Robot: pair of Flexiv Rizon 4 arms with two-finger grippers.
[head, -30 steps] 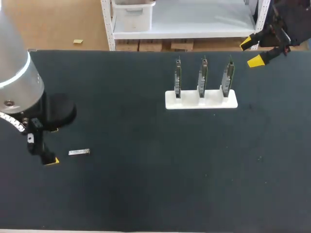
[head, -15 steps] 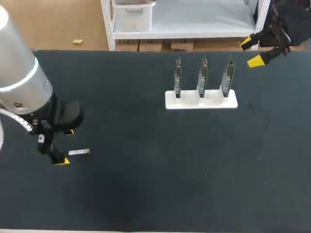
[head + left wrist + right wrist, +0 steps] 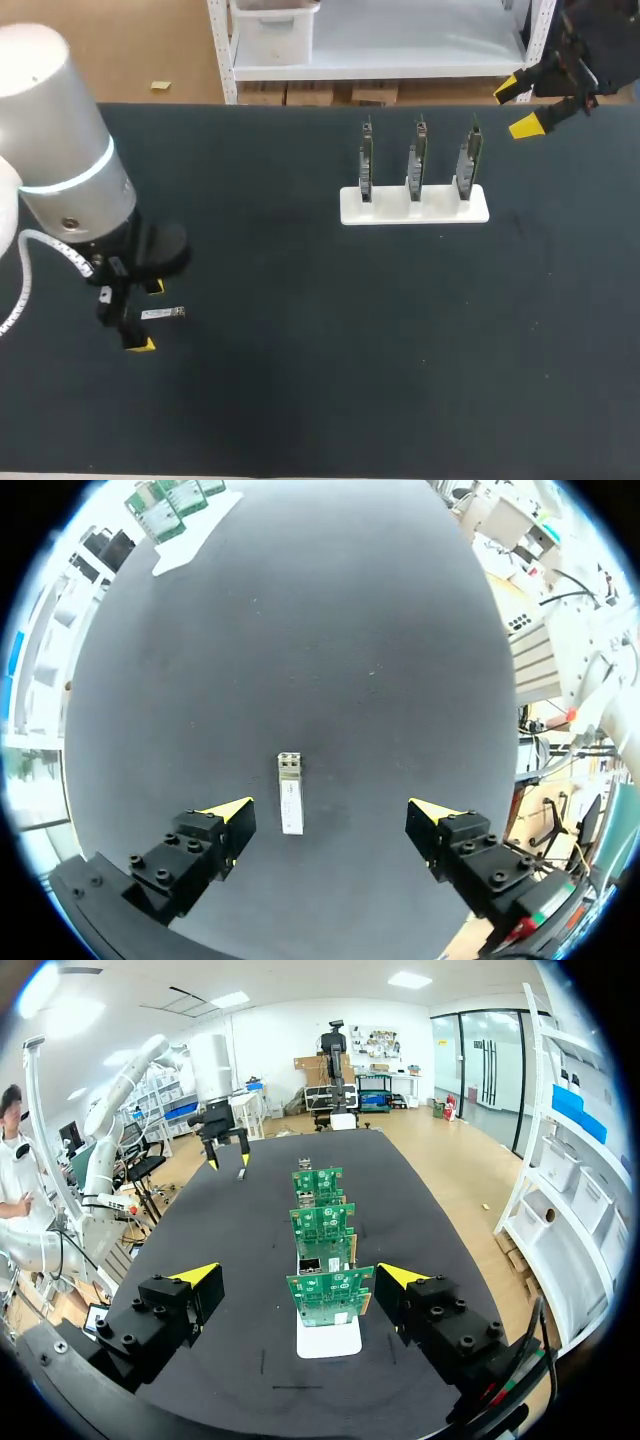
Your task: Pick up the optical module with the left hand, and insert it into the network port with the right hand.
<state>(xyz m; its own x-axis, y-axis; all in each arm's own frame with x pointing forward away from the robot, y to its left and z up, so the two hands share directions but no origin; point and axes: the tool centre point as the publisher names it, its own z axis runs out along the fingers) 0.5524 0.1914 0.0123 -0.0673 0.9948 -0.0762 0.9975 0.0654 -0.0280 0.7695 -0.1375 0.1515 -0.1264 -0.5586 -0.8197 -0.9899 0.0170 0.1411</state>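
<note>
Though wide open, left gripper [image 3: 332, 811] over module [image 3: 291, 798].

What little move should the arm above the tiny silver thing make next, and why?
Probably lower the left gripper straight down. The optical module lies flat on the table between its open fingers, touching neither, so the fingers likely need to come down on either side of it before they close.
</note>
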